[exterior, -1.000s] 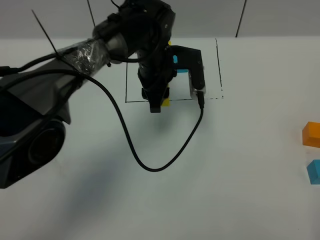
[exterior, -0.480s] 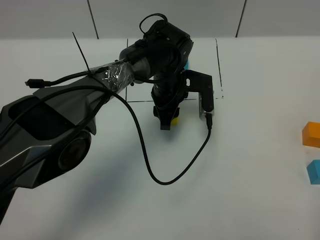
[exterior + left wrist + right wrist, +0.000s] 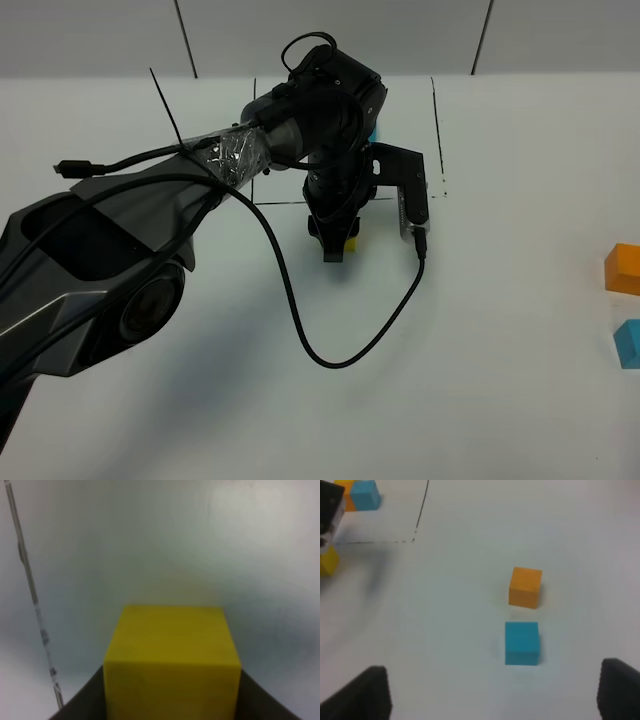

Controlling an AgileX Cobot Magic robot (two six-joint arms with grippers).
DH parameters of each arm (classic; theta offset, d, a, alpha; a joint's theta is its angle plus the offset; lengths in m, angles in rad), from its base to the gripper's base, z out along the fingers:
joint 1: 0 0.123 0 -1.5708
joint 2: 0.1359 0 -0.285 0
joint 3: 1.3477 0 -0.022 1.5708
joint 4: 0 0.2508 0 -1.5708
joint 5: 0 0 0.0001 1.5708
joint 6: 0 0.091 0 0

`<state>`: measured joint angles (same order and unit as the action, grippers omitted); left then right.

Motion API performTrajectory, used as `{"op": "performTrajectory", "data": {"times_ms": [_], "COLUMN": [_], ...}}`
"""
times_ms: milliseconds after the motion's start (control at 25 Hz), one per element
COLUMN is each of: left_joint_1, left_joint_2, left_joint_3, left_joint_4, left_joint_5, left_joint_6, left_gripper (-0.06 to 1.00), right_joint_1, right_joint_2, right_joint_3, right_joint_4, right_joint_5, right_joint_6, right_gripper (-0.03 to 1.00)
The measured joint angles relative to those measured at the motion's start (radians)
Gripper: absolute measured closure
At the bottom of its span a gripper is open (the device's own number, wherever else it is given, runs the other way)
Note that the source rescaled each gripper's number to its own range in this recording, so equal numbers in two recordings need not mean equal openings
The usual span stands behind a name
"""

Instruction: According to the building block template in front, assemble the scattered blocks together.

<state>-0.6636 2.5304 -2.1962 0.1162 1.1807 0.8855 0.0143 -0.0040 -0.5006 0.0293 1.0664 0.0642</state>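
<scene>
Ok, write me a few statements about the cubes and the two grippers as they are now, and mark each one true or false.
1. The left gripper is shut on the yellow cube. True.
2. The loose orange cube and the loose blue cube touch each other. False: they lie apart, with a clear gap between them.
3. The right gripper holds the loose blue cube. False: it is open and empty, and both loose cubes lie ahead of it.
4. The yellow cube is outside the black drawn rectangle. True.
</scene>
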Motion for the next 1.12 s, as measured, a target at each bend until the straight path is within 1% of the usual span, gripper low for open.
{"op": "performTrajectory", "data": {"times_ms": [320, 640, 720, 800, 920, 960, 1040, 1080, 1120], "left_joint_1": [0.000, 0.000, 0.000, 0.000, 0.000, 0.000, 0.000, 0.000, -0.001], "left_joint_2": [0.000, 0.000, 0.000, 0.004, 0.001, -0.004, -0.018, -0.029, -0.042], "left_joint_3": [-0.001, -0.001, -0.001, -0.001, -0.001, -0.001, -0.001, 0.000, 0.000], "left_joint_4": [0.000, 0.000, 0.000, 0.000, 0.001, 0.001, 0.001, 0.001, 0.001], "left_joint_5": [-0.031, -0.031, -0.031, -0.025, -0.009, -0.007, -0.005, -0.005, -0.004], "left_joint_6": [-0.010, -0.011, -0.012, -0.012, -0.016, -0.019, -0.035, -0.046, -0.062], "left_gripper": [0.94, 0.94, 0.90, 0.75, 0.45, 0.37, 0.22, 0.17, 0.14], "right_joint_1": [0.000, 0.000, 0.000, 0.000, 0.000, 0.000, 0.000, 0.000, 0.000], "right_joint_2": [0.000, 0.000, 0.000, 0.000, 0.000, 0.000, 0.000, 0.000, 0.000], "right_joint_3": [0.000, 0.000, 0.000, 0.000, 0.000, 0.000, 0.000, 0.000, 0.000], "right_joint_4": [-0.001, -0.001, -0.001, -0.001, -0.001, -0.001, -0.001, -0.001, -0.001], "right_joint_5": [0.000, 0.000, 0.000, 0.000, 0.000, 0.000, 0.000, 0.000, 0.000], "right_joint_6": [0.000, 0.000, 0.000, 0.000, 0.000, 0.000, 0.000, 0.000, 0.000], "right_gripper": [0.26, 0.26, 0.26, 0.26, 0.26, 0.26, 0.26, 0.26, 0.26]}}
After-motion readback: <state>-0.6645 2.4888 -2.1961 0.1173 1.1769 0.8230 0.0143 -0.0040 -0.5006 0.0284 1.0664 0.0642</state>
